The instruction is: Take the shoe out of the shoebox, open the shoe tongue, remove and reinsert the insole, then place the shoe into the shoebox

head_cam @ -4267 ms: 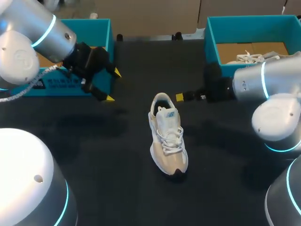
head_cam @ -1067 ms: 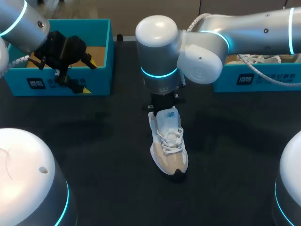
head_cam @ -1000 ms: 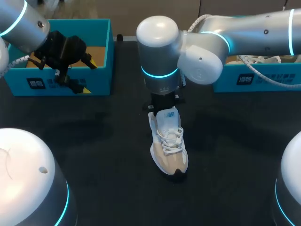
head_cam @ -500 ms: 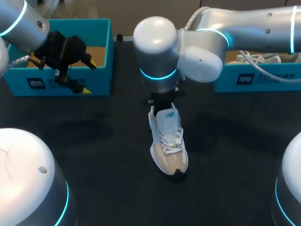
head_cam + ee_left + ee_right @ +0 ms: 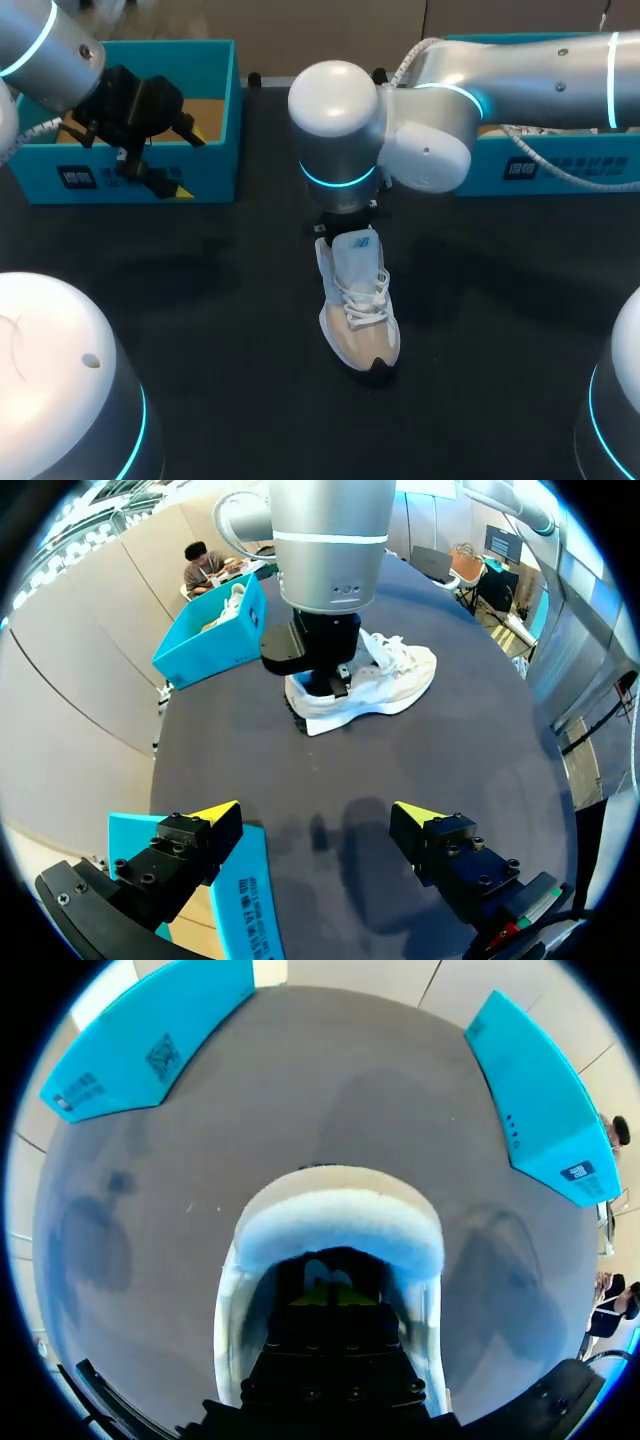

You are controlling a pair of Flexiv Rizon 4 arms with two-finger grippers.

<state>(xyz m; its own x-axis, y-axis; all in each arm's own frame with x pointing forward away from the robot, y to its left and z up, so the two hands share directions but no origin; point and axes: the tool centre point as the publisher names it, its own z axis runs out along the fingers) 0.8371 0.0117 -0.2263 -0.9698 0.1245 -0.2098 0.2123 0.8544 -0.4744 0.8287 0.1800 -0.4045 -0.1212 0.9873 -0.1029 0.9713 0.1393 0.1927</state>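
A white and beige shoe (image 5: 358, 305) stands upright on the black table (image 5: 230, 300), toe toward me. My right arm reaches in over it, wrist straight above the heel. My right gripper (image 5: 345, 226) points down into the shoe's opening. In the right wrist view its fingers (image 5: 335, 1298) are together, deep inside the shoe behind the padded heel collar (image 5: 340, 1225); what they touch is hidden. The left wrist view shows the shoe (image 5: 390, 675) with the right gripper (image 5: 328, 680) in it. My left gripper (image 5: 188, 163) hangs open and empty by the left shoebox (image 5: 225, 100), well away from the shoe.
The right shoebox (image 5: 540, 165) holds a second white shoe (image 5: 540, 125). Both blue boxes (image 5: 150, 1040) (image 5: 530, 1090) stand at the table's far side. The left box's corner (image 5: 240, 880) lies just under my left gripper (image 5: 315, 815).
Over four seconds the right arm swung from the right side to above the shoe and put its fingers in the opening. In the last second it shifted only slightly. The left arm drew back.
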